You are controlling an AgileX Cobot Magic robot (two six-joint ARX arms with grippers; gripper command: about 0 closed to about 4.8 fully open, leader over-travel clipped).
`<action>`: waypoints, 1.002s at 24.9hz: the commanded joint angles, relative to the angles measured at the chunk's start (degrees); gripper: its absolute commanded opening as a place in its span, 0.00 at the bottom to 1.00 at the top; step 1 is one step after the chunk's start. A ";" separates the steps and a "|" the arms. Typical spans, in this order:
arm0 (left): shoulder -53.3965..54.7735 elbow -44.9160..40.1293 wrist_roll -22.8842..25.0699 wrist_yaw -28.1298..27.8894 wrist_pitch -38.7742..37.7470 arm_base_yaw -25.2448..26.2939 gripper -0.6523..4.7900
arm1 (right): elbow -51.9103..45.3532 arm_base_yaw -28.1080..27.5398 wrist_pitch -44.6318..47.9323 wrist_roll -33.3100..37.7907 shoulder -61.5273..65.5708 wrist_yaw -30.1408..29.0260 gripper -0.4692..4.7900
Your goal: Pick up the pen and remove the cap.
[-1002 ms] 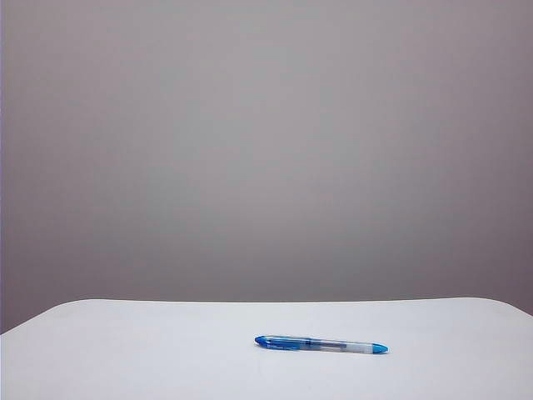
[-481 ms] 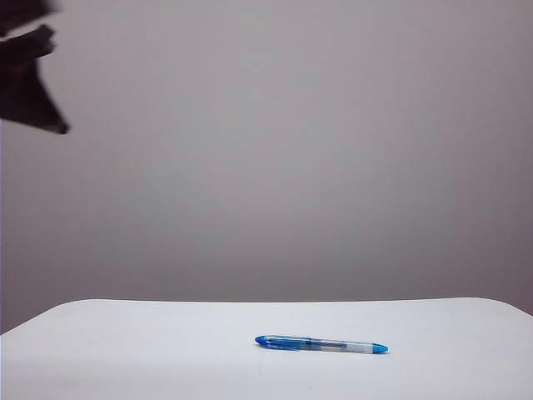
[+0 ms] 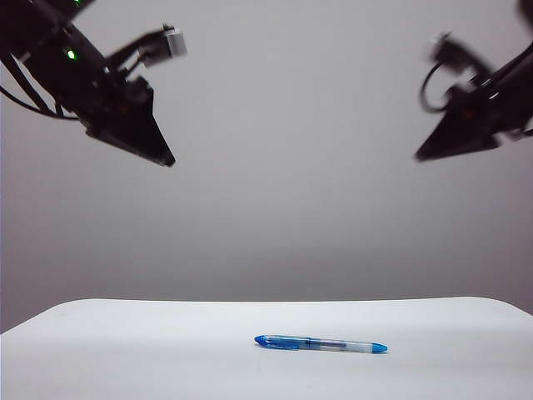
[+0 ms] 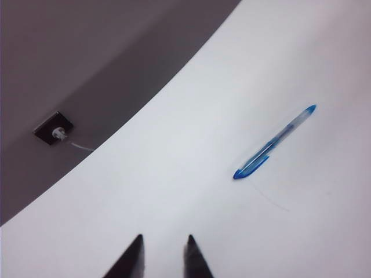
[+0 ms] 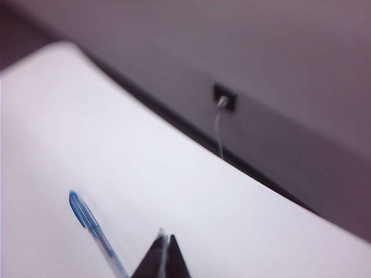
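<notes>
Pen (image 3: 321,343), clear barrel, blue cap (image 3: 281,342)

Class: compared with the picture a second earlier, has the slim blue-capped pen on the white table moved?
No. The slim clear-barrelled pen with the blue cap lies at the same spot relative to the white table's far edge.

The scene holds one pen (image 3: 321,343), lying on the single white table (image 3: 125,350) with its one blue cap (image 3: 281,341) fitted over one end. Two grippers hang well above it: the left gripper (image 3: 166,158), whose two fingers stand slightly apart, and the right gripper (image 3: 420,155), whose two fingers are pressed together. Each wrist view also shows one dark wall socket (image 4: 53,128) with one thin cable (image 5: 219,134) trailing from it, far beyond the claw.
</notes>
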 commanded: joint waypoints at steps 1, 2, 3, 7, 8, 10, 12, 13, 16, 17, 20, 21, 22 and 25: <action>3.10 2.14 0.35 0.59 -0.09 0.04 0.27 | 7.61 4.07 -8.44 -11.87 8.20 -0.26 0.14; 4.00 2.73 0.37 0.59 -0.33 0.04 0.27 | 9.66 5.53 -10.58 -15.06 10.75 0.31 0.14; 4.85 3.37 0.37 0.57 -0.79 0.04 0.27 | 12.15 7.58 -13.62 -18.14 13.59 2.64 0.14; 6.16 3.58 0.85 0.57 -0.85 0.07 0.28 | 17.97 13.22 -25.40 -29.79 19.58 8.98 0.27; 6.16 3.58 1.03 0.57 -0.92 0.07 0.29 | 18.29 14.47 -26.32 -30.73 20.57 9.11 0.35; 6.16 3.58 1.03 0.59 -0.92 0.07 0.32 | 18.29 15.28 -26.36 -31.39 21.42 9.16 0.49; 6.16 3.58 1.01 0.59 -0.98 0.07 0.41 | 18.29 16.31 -26.32 -31.52 22.27 10.29 0.68; 6.16 3.58 1.03 0.59 -0.92 0.07 0.41 | 18.27 16.61 -26.25 -31.54 22.67 10.49 0.69; 6.16 3.58 1.01 0.63 -0.94 0.07 0.41 | 18.27 16.79 -26.05 -31.52 24.63 11.54 0.69; 6.16 3.58 1.01 0.63 -0.94 0.07 0.41 | 18.27 16.79 -25.99 -31.52 25.14 11.54 0.69; 6.19 3.58 1.03 0.68 -0.94 0.07 0.41 | 18.29 16.79 -25.00 -31.47 27.89 11.54 0.69; 6.19 3.58 1.01 0.79 -0.94 0.07 0.41 | 18.29 16.79 -24.57 -31.47 28.94 11.54 0.69; 6.19 3.58 1.01 0.79 -0.92 0.07 0.41 | 18.29 16.81 -24.39 -31.47 29.46 11.52 0.69; 6.19 3.58 1.01 0.79 -0.92 0.07 0.41 | 18.27 17.46 -22.56 -31.26 30.93 12.00 0.64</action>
